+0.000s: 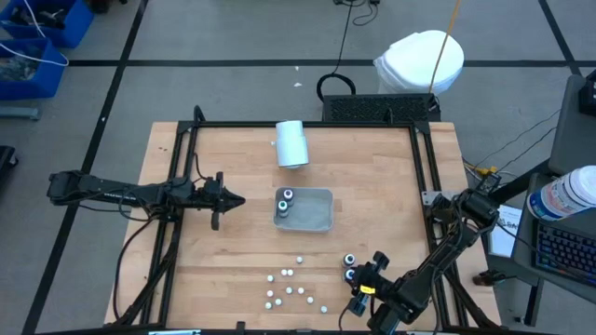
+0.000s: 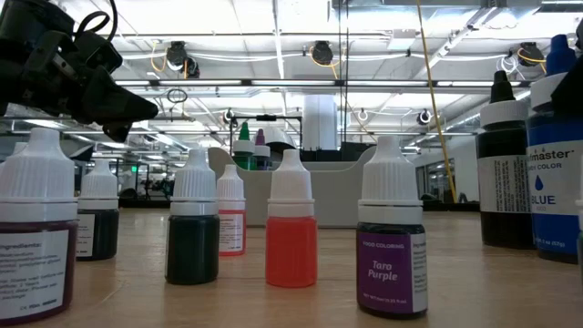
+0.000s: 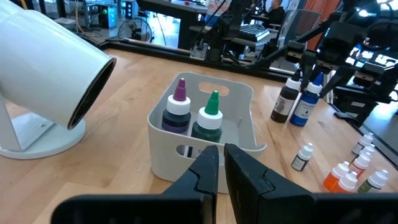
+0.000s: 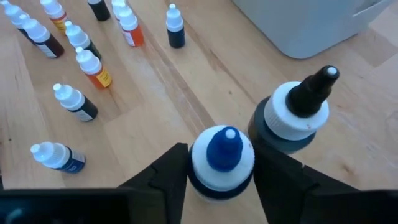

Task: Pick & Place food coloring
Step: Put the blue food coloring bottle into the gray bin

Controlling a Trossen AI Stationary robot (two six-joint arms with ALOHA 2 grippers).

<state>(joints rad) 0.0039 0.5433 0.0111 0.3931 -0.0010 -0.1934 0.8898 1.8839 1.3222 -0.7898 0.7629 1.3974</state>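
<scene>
Wooden tabletop [image 1: 233, 251] under bright workshop ceiling lights [image 2: 319, 53]; right gripper [image 4: 217, 180] apparently clasping blue-capped bottle [image 4: 221, 158], left gripper [image 3: 219, 163] clenched.

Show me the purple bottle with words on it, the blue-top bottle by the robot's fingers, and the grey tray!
Purple bottle [image 2: 389, 248], low view, on its label.
Blue-top bottle [image 4: 222, 149], right wrist view, on its blue cap.
Grey tray [image 3: 166, 149], left wrist view, on its near wall.

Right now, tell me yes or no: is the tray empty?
No: in the left wrist view two bottles, one purple-tipped and one green-tipped, stand inside the tray.
</scene>
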